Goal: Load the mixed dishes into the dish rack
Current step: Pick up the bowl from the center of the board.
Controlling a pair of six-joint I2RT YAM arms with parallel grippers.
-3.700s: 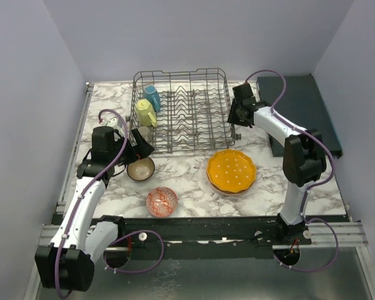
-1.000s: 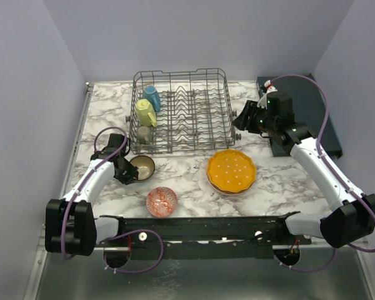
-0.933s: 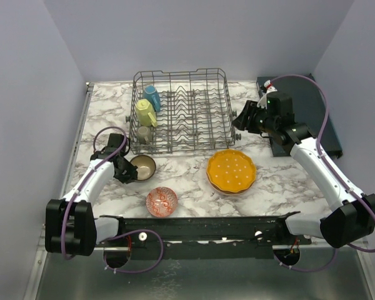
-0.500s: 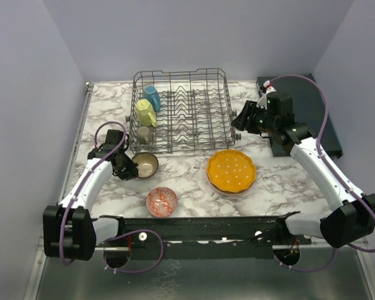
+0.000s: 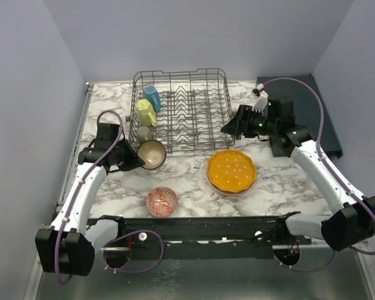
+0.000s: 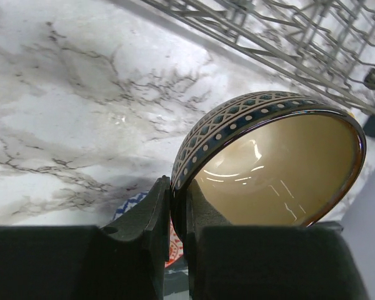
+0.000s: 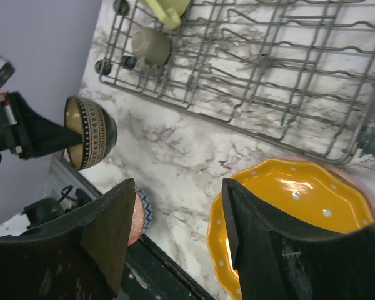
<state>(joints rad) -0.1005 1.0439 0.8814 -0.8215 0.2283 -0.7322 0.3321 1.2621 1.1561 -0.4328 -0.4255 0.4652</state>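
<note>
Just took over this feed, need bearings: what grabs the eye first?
The left gripper pinches the dark brown bowl by its rim, tilted on its side just in front of the dish rack. The orange dotted plate lies to its right, near the open right gripper.

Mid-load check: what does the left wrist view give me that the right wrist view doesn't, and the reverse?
Only left wrist: a close view of the left hand clamped on the rim of the dark brown bowl, and of its glossy cream inside. Only right wrist: the orange plate on the table, the grey cup and yellow-green mug in the dish rack. Both: that bowl tilted in the left hand, the rack wires, the marble table.
</note>
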